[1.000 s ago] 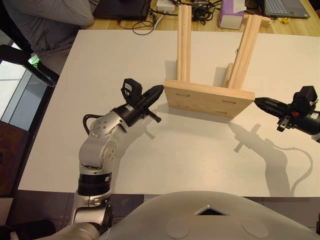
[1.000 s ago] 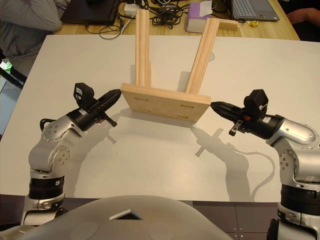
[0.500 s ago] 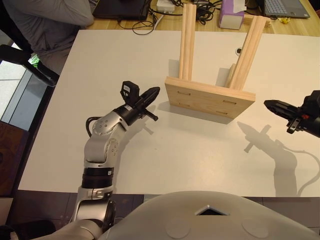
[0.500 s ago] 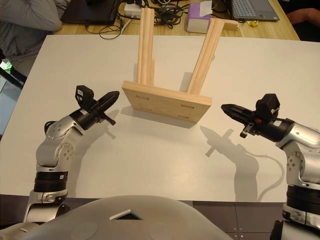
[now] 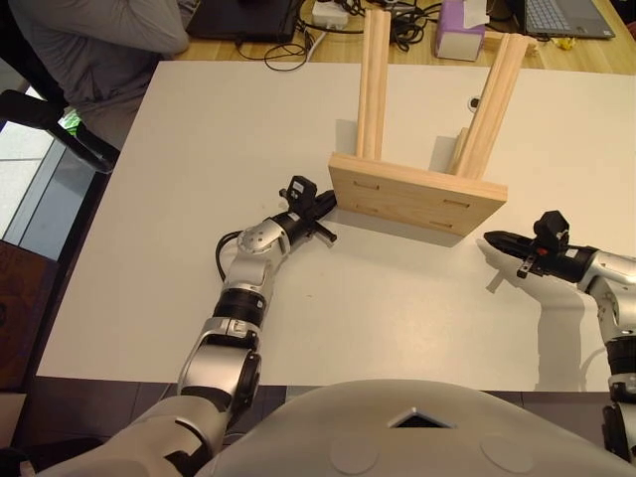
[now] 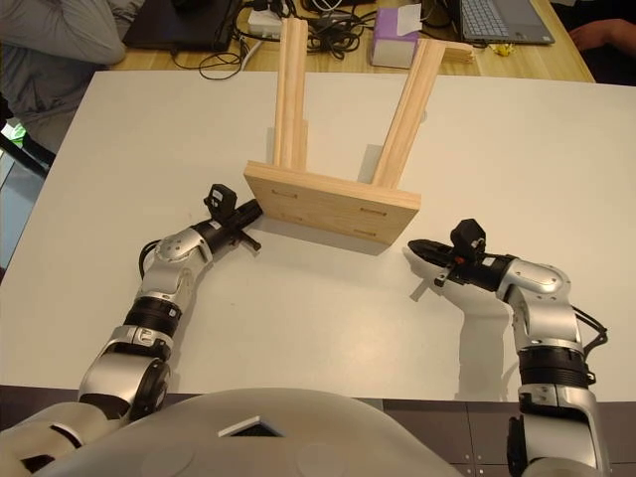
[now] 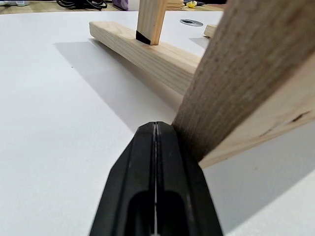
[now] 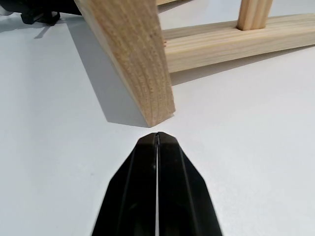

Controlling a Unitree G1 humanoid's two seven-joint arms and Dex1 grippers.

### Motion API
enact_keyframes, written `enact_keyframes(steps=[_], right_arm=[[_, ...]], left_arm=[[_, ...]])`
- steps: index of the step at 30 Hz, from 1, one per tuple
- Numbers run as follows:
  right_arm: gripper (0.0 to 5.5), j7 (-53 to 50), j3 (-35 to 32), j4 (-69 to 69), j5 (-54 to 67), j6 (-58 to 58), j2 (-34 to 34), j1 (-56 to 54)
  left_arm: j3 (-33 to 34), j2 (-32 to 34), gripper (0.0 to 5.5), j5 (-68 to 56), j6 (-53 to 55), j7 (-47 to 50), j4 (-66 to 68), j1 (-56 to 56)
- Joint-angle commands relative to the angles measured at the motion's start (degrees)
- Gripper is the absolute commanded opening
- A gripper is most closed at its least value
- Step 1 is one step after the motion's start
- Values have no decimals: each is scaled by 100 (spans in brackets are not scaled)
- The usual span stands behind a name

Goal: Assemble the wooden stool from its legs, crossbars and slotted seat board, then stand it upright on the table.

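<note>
The wooden stool lies on its side on the white table (image 5: 199, 149). Its slotted seat board (image 5: 417, 199) stands on edge facing me, and its legs (image 5: 371, 79) (image 5: 492, 99) point away toward the back. My left gripper (image 5: 326, 202) is shut, low on the table, its tip against the board's lower left corner (image 7: 246, 73). My right gripper (image 5: 492, 238) is shut too, low near the board's lower right corner (image 8: 133, 54), a small gap from it. Neither holds anything.
Behind the table's far edge stand a purple box (image 5: 459, 28), a laptop (image 5: 243, 18) and tangled cables (image 5: 298, 45). A person sits at the back left corner. There is bare table between me and the stool.
Both arms have dropped to the table surface and come in toward the seat board's lower corners, after drawing back from it half a second ago. The stool has hardly moved.
</note>
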Motion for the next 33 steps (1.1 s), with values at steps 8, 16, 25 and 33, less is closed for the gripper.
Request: enact_keyframes(steps=[8,16,25,33], right_arm=[[0,-263,151,593,-346,-493,177,-342],[0,-535,149,993,-530,-758,206,-569],[0,-581,162,1102,-554,-844,202,-605],[0,-577,183,1072,-562,-829,229,-628]], left_arm=[[65,684,2,413,-199,-190,560,281],[-173,581,2,459,-225,-588,243,361],[-394,455,2,526,-148,-655,128,323],[-401,517,2,520,-80,-728,11,450]])
